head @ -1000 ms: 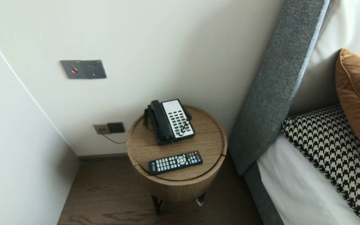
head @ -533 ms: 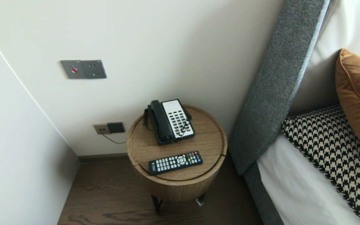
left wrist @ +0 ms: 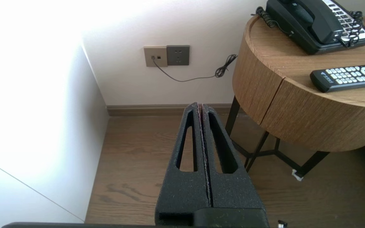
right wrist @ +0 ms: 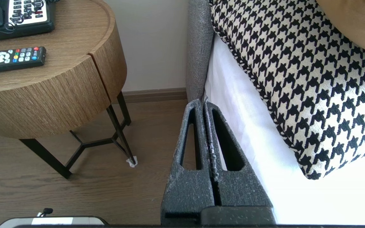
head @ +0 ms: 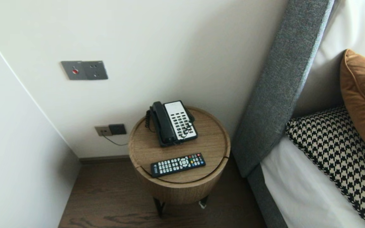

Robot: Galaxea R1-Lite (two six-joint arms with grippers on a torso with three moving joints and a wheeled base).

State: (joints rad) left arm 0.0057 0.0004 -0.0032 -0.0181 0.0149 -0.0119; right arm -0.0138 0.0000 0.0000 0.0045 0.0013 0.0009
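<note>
Left hand [left wrist: 200,106] and right hand [right wrist: 202,103] both pressed together, empty, low over floor [left wrist: 138,152]. Remote [head: 178,164] on table [head: 215,139], higher, well apart from both.

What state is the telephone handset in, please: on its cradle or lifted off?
On its cradle: the black handset lies flat on the telephone, beside its keypad, on the round table.

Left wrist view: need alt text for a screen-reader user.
The shut, empty left hand hovers above a wooden floor, apart from a round wooden side table. On the table lie a black remote and a corded phone. A cable runs from a wall socket behind.
</note>
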